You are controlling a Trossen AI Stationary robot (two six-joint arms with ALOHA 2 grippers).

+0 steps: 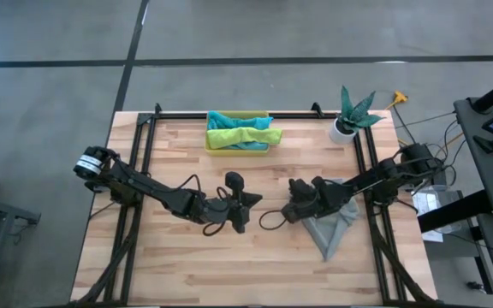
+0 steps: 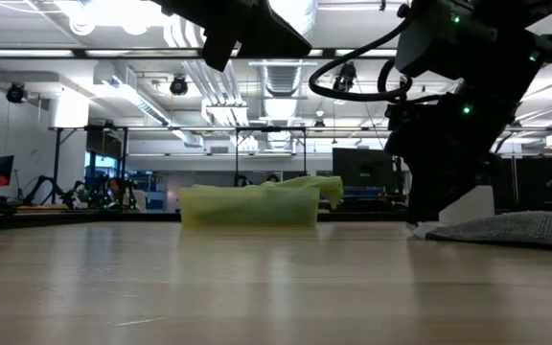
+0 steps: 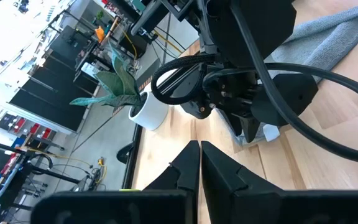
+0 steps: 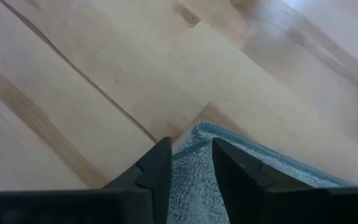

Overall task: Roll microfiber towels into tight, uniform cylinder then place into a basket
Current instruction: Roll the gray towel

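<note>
The right hand is lowered onto the surface at a corner of the grey towel, its fingers straddling the cloth edge, partly apart; whether they pinch it cannot be told. The left hand is clenched and empty, near mid-surface. The basket at the far edge holds teal and lime green towels.

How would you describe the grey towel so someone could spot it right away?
Start at the white plant pot in the wooden table's far right corner, then come toward the near edge. The grey towel lies crumpled flat on the wood beneath the right pincer. It is the only towel outside the yellow basket.
</note>
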